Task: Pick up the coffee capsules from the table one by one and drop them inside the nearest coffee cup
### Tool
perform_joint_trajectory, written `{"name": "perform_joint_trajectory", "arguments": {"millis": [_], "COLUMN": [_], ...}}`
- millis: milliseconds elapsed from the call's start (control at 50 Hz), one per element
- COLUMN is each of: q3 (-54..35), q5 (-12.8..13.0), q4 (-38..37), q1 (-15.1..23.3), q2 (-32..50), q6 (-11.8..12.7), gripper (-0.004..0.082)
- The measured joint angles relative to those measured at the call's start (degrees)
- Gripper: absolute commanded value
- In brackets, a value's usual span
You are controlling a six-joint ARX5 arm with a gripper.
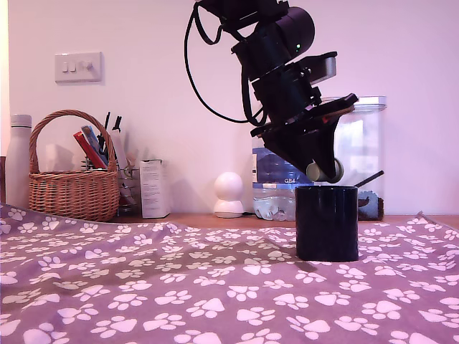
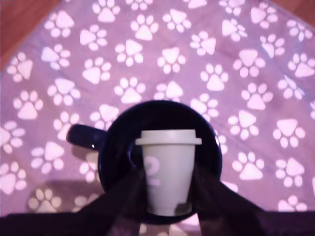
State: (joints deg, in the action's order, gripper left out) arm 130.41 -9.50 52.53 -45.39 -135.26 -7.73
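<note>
The black coffee cup stands on the purple paw-print table, toward the exterior view's right. My gripper hangs tilted just above its rim, shut on a pale grey-beige coffee capsule. In the wrist view the capsule sits between my dark fingers, directly over the cup's dark opening. That view also shows a small handle on the cup's side. I see no other capsule on the cloth.
At the exterior view's back left, a wooden strip carries a wicker basket, a white bottle and a white box. A round white device and a clear lidded canister stand behind the cup.
</note>
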Motion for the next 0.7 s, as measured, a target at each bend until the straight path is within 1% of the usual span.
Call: {"name": "perform_joint_trajectory", "arguments": {"millis": [100,140,160,200,240,320,360,380,480,540,640,700], "q3": [0.0,0.0,0.0,0.0,0.0,0.0,0.0,0.0,0.0,0.0,0.0,0.0], "q5": [0.0,0.0,0.0,0.0,0.0,0.0,0.0,0.0,0.0,-0.02,-1.33,-1.84], "q4": [-0.09,-0.07,-0.07,-0.07,-0.09,-0.13,-0.28,-0.33,-0.92,-1.64,-4.0,-5.49], "q1": [0.0,0.0,0.0,0.0,0.0,0.0,0.0,0.02,0.04,0.07,0.11,0.13], "q2": [0.0,0.0,0.0,0.0,0.0,0.0,0.0,0.0,0.0,0.0,0.0,0.0], "q6": [0.0,-0.02,-0.07,-0.52,-0.85,-1.09,-1.11,-1.11,-1.09,-1.11,-1.29,-1.29], "gripper": [0.0183,0.0193,0.0211,0.0262,0.0346,0.0546,0.0603,0.0615,0.0612,0.0581,0.0477,0.0385]}}
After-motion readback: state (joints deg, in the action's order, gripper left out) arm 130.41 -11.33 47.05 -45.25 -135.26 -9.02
